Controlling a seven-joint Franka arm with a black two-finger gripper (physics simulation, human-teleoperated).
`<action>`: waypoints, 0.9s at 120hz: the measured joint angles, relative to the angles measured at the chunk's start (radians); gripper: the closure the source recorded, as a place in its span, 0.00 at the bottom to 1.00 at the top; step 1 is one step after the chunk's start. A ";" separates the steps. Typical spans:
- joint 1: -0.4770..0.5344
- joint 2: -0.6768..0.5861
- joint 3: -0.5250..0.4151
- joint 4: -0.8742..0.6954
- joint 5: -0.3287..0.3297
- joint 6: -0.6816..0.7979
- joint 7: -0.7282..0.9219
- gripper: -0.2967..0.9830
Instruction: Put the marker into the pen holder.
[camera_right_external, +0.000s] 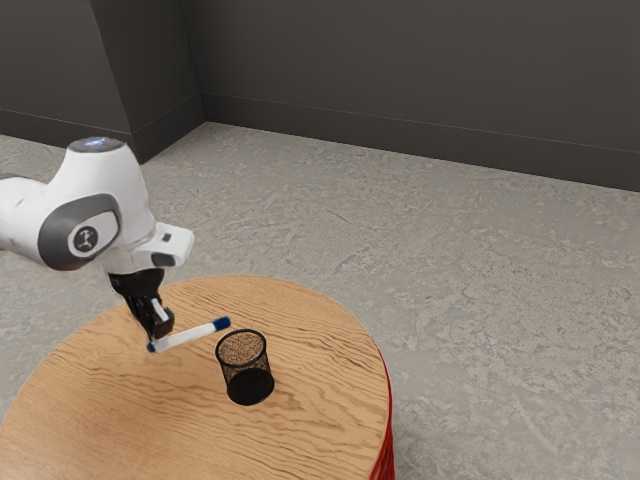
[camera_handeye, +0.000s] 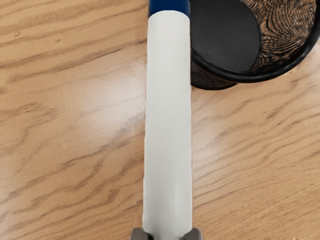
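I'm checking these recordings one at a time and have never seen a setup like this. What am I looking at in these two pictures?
The machine is a single white robot arm with a black two-fingered pincer. The exterior view comes from a camera at the arm's side; the wrist view comes from one on its hand, looking along the marker toward the tabletop. On the round wooden table stands a black mesh pen holder. The pincer grips a white marker with blue ends near one end, holding it outside the pen holder.
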 joint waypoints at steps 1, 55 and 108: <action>-0.003 -0.007 -0.006 0.000 0.000 -0.004 -0.002 0.83; -0.013 0.112 -0.109 0.165 -0.037 -0.108 -0.092 0.82; -0.006 0.401 -0.099 0.780 -0.152 -0.292 -0.127 0.47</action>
